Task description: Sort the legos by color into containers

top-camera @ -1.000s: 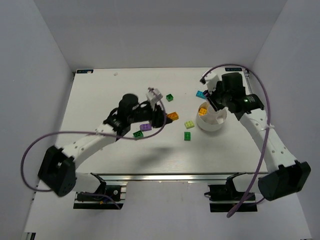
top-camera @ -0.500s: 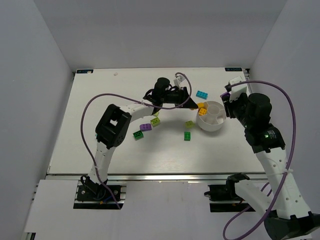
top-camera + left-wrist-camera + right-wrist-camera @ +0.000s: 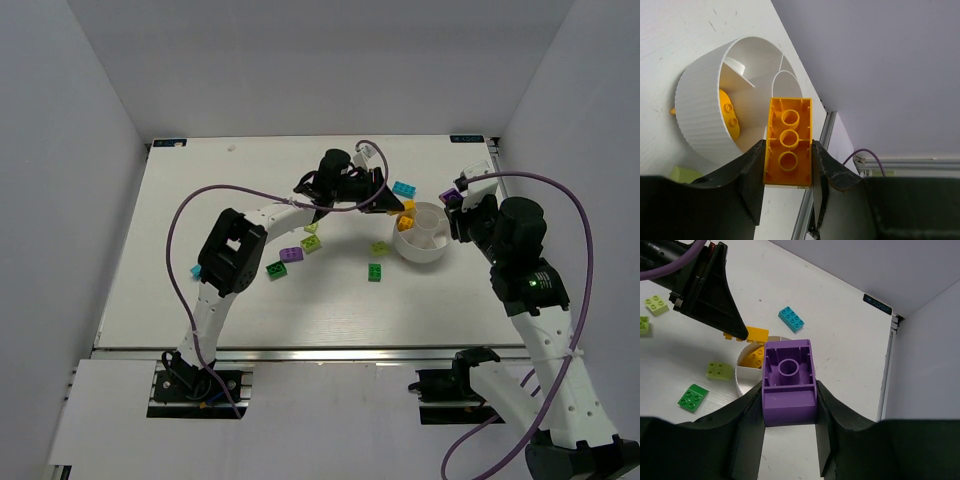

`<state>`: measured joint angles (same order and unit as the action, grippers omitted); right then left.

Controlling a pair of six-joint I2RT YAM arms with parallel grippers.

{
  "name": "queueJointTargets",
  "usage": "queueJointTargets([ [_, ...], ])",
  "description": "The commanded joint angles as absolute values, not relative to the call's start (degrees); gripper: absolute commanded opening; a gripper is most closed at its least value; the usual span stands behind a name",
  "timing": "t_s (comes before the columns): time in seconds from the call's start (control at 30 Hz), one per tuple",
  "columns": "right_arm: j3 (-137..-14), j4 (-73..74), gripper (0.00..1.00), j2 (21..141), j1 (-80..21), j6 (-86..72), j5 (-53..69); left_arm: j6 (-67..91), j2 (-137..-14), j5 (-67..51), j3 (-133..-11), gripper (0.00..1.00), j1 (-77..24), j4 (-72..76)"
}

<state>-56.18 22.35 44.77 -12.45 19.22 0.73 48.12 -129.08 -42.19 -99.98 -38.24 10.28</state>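
At rim of small round white ribbed plastic bowl [image 3: 700,115], my left gripper [image 3: 787,150] clamps orange studded plastic brick [image 3: 788,142], hollow underside toward wrist camera. Second orange brick [image 3: 730,117] lies inside one bowl compartment. Near bowl's right side, my right gripper [image 3: 789,390] pinches purple plastic brick [image 3: 789,377], underside showing. Cyan brick [image 3: 791,318], lime brick [image 3: 720,370], green brick [image 3: 692,398] lie loose on white table [image 3: 840,340].
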Motion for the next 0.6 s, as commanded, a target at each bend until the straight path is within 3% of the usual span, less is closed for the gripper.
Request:
queueJointTargets([
  [0.0,-55.81,18.90,0.00,43.95,-11.69,18.02,2.20,48.52,-128.58,-40.35,-103.97,0.04,-39.11,5.11],
  [0.57,-54.58,18.98,0.00,42.36,-10.99,17.93,3.95,50.01,-132.01,-35.16,-108.11,0.17,-40.17,0.35],
])
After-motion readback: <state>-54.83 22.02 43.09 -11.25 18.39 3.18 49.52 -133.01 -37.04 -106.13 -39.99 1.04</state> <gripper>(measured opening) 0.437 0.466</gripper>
